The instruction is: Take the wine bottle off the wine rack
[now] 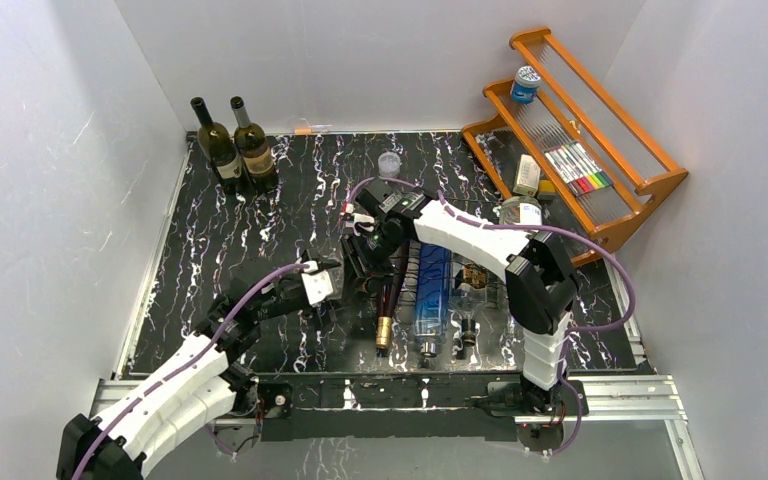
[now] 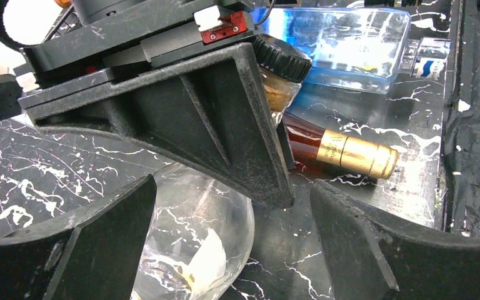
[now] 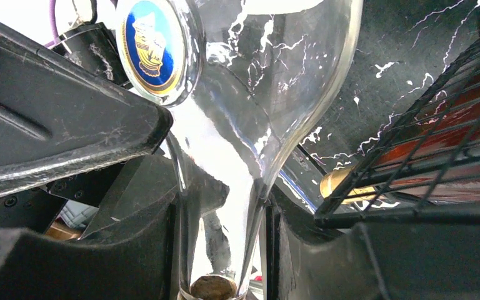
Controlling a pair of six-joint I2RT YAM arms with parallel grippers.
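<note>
- Note left gripper (image 2: 232, 181) spread wide, fingers either side of clear glass bottle (image 2: 194, 244) belly.
- See right gripper (image 3: 222, 206) clenched on its neck, just left of wire wine rack (image 3: 412, 212), outside the cradles.
- Judge lift-out done; set-down pending.

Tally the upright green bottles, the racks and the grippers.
Upright dark green glass wine bottles: 2
Racks, a black wire wine rack and an orange wooden slatted shelf: 2
Two-finger grippers, the left gripper open, the right gripper gripping a clear glass bottle: 2
Total: 6
</note>
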